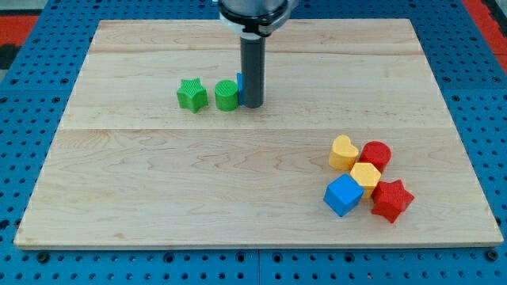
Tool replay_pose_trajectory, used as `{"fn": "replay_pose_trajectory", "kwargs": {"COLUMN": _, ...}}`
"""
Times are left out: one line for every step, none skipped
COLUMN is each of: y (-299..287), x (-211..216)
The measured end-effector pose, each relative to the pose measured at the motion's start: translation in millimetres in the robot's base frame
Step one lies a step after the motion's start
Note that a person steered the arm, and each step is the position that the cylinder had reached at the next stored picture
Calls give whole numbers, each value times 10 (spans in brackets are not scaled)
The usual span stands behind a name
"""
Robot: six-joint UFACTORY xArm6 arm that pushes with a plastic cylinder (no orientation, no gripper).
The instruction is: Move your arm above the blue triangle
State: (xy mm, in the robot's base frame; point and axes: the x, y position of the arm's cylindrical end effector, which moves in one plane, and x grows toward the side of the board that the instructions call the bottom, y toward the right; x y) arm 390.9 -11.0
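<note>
Right now my tip [252,105] rests upper centre, gripping nothing, just right of the green cylinder [226,96], hiding most of a blue block [239,85].

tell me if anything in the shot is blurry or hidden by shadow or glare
Camera view: evenly lit, sharp, no glare on the wooden board; blocks cast only soft, short shadows; my tip hides most of a blue block beside the green cylinder.
</note>
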Motion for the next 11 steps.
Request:
{"fn": "replay_pose_trajectory", "kwargs": {"y": 12, "x": 0}}
{"fn": "replay_pose_trajectory", "kwargs": {"y": -49, "x": 60}}
{"fn": "replay_pose_trajectory", "kwargs": {"y": -10, "x": 60}}
{"fn": "replay_pose_trajectory", "kwargs": {"y": 773, "x": -11}}
{"fn": "replay_pose_trajectory", "kwargs": {"y": 782, "x": -409}}
{"fn": "replay_pose_trajectory", "kwargs": {"y": 574, "x": -593}}
{"fn": "replay_pose_trajectory", "kwargs": {"y": 501, "x": -496}}
{"fn": "replay_pose_trajectory", "kwargs": {"y": 448, "x": -412}}
{"fn": "replay_pose_trajectory", "kwargs": {"y": 411, "x": -580}}
{"fn": "replay_pose_trajectory", "kwargs": {"y": -98, "x": -606}}
{"fn": "replay_pose_trajectory", "kwargs": {"y": -249, "x": -581}}
